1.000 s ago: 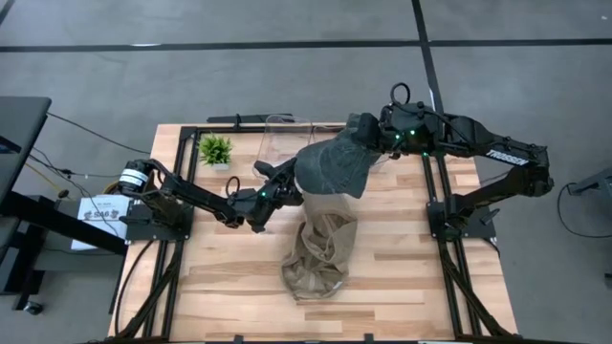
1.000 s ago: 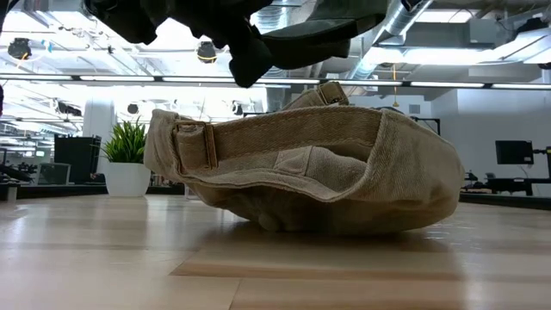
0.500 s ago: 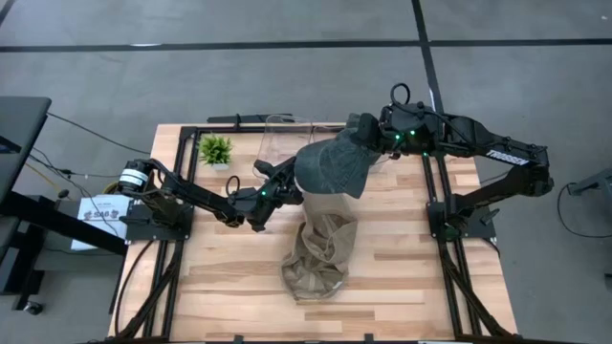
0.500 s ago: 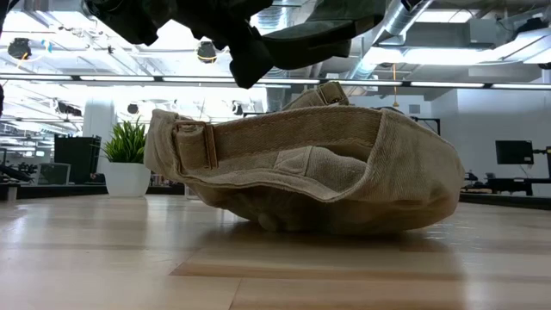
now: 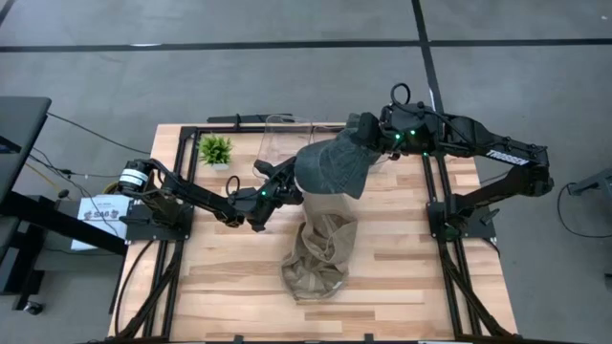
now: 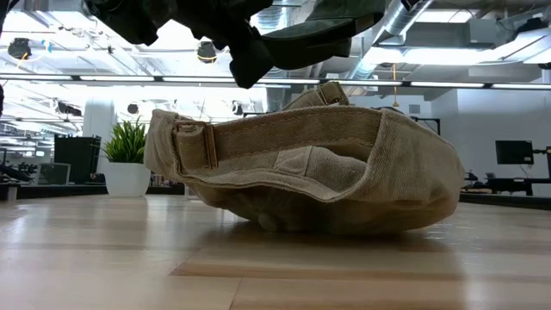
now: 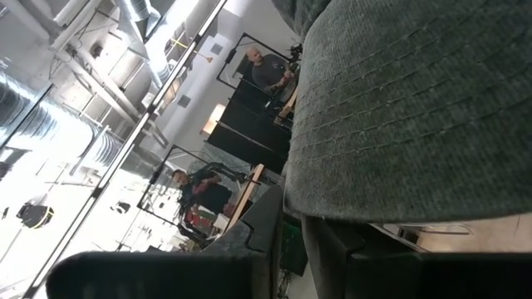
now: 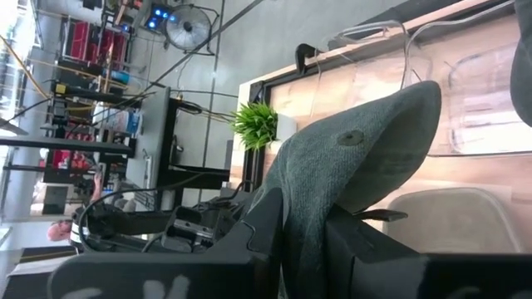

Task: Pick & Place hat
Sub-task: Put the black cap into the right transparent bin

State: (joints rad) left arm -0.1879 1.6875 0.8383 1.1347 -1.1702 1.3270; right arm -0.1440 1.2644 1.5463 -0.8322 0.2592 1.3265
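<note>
Table (image 5: 402,277), centre of the high view, wood slats in a black frame.

Tan hat (image 5: 320,250) lies flat on it at lower centre, long axis running up-down in the frame; in the low view it sits upside down, strap toward the left.

Grey hat (image 5: 335,167) hangs in the air above the tan one's upper end, at upper centre. Its long axis slants from upper right to lower left; which end is the brim I cannot tell.

Right gripper (image 5: 368,139) comes in from the right and has the grey hat's upper-right edge; in the right wrist view the fingers are clamped on the cloth. I judge this arm is the carrier.

Left gripper (image 5: 287,182) reaches from the left and touches the grey hat's left edge. Left wrist view shows cloth pinched between its fingers.

Clear bin (image 5: 287,139) stands just behind, upper centre, probably the drop spot.

Plant (image 5: 215,150), upper left, well apart.
</note>
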